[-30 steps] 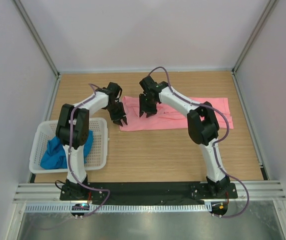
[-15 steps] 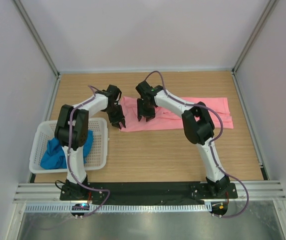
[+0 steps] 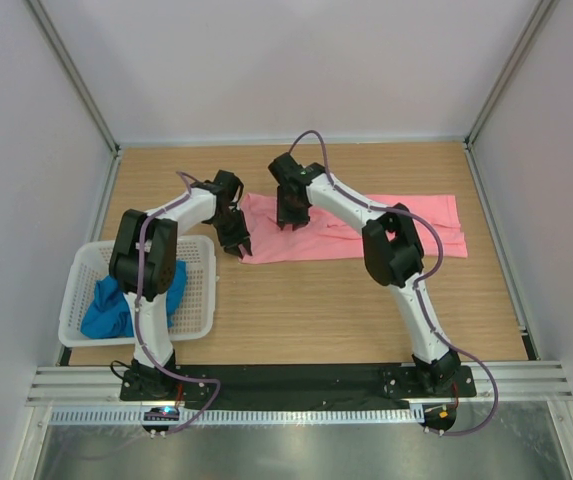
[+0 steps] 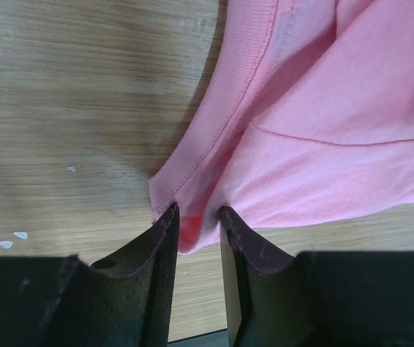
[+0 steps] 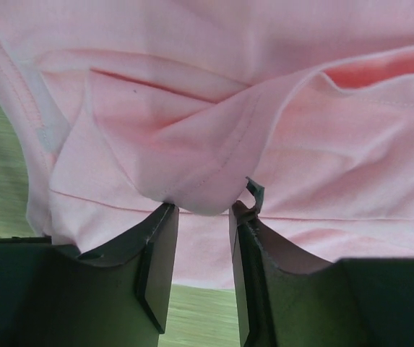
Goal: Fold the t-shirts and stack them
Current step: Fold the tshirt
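**Asker:** Where is the salmon pink t-shirt (image 3: 436, 218) just now?

**Me:** It lies spread out long on the table (image 3: 316, 310), off to the right of the white basket (image 3: 198, 295). Its nearest end is just beside the basket's far right corner, but it does not touch the basket.

**Asker:** And your pincers?

**Me:** My left pincer (image 4: 198, 217) sits at the end of the shirt nearest the basket. Its two fingers are drawn close, with the hemmed corner of the pink cloth between the tips, not yet gripped. My right pincer (image 5: 203, 210) is on the same shirt, a little farther from the basket and about midway between the shirt's near and far edges. A raised fold of pink cloth runs down between its fingers, which are parted and do not grip it. The cloth around it is puckered into creases.

**Asker:** The other shirt?

**Me:** The bright blue t-shirt (image 3: 106, 310) lies crumpled inside the basket, in its near left part. From above, my left arm partly hides it.
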